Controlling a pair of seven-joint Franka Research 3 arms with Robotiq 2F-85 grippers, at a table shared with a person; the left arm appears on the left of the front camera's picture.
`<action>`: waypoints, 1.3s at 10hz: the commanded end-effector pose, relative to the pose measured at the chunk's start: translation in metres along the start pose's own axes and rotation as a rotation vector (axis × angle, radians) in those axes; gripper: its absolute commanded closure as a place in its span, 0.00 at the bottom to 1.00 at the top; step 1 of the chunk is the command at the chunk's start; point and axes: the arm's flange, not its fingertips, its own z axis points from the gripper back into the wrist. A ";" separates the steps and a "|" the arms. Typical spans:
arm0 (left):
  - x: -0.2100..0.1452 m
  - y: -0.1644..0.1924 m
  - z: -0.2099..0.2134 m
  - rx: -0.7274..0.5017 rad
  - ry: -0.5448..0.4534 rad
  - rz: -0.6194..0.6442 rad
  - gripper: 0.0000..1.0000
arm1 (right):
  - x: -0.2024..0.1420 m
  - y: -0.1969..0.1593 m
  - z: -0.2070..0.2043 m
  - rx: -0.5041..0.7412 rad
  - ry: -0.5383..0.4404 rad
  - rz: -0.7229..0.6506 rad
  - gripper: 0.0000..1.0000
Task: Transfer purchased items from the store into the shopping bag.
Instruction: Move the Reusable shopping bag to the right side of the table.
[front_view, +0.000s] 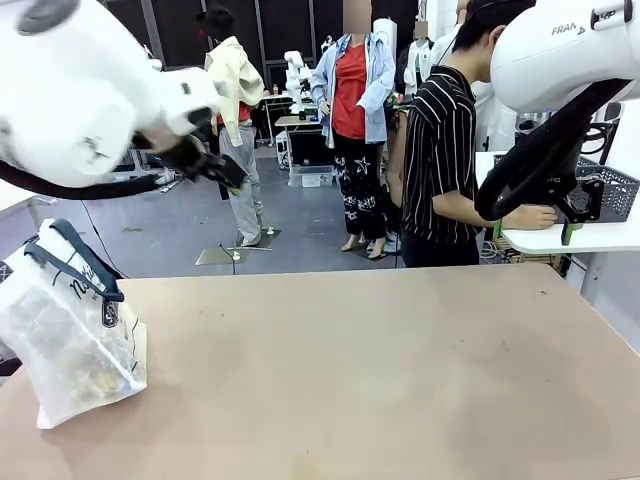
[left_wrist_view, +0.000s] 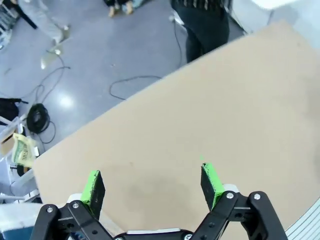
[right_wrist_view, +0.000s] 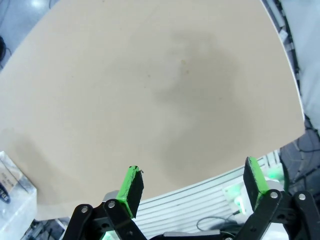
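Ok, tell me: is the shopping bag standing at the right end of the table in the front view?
No, the shopping bag sits at the table's left end, leaning, with its navy handles up.

**Count of things around the bench**

One bench (front_view: 380, 370), tan-topped. One bag (front_view: 70, 340) stands at the bench's left end, with two navy handles; the goods inside it are too blurred to count. One basket (front_view: 608, 190) sits on a second, white table beyond the bench's far right corner. Two arms, one per side of the bench. Two claws: left claw (left_wrist_view: 152, 182) and right claw (right_wrist_view: 192, 185), each with two green pads set apart. At least one person (front_view: 445, 150) stands past the bench's far edge.
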 end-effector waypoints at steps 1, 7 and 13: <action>0.019 0.015 -0.030 -0.027 0.059 -0.019 0.00 | 0.001 -0.002 0.002 -0.014 -0.002 0.003 0.00; 0.005 0.002 -0.047 -0.047 0.059 -0.015 0.00 | 0.001 -0.002 0.002 -0.014 -0.002 0.003 0.00; 0.005 0.002 -0.047 -0.047 0.059 -0.015 0.00 | 0.001 -0.002 0.002 -0.014 -0.002 0.003 0.00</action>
